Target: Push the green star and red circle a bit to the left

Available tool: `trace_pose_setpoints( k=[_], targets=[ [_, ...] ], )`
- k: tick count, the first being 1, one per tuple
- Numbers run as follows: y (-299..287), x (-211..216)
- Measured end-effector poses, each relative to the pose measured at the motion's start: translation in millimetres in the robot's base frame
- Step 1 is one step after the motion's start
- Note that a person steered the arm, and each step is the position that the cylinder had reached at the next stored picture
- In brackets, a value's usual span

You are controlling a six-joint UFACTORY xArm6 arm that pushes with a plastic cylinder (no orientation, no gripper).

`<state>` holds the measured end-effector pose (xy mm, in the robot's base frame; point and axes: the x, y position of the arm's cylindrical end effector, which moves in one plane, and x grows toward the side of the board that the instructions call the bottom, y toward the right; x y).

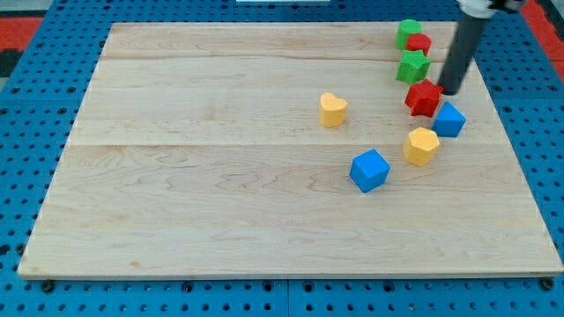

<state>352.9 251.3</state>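
The green star lies near the board's top right. The red circle sits just above it, touching a second green block whose shape I cannot make out. My tip rests on the board to the lower right of the green star, a short gap away from it. The tip is right beside the red star, at that block's right edge. The dark rod rises from the tip toward the view's top right.
A blue block lies just below the tip. A yellow hexagon, a blue cube and a yellow heart lie further down and left. The wooden board sits on a blue pegboard.
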Motion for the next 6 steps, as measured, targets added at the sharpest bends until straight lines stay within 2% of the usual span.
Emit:
trace_pose_setpoints(
  k=[1, 2, 4, 5, 6],
  targets=[
    [11, -32],
    [-15, -71],
    [-74, -77],
    [-71, -74],
    [12, -75]
  ],
)
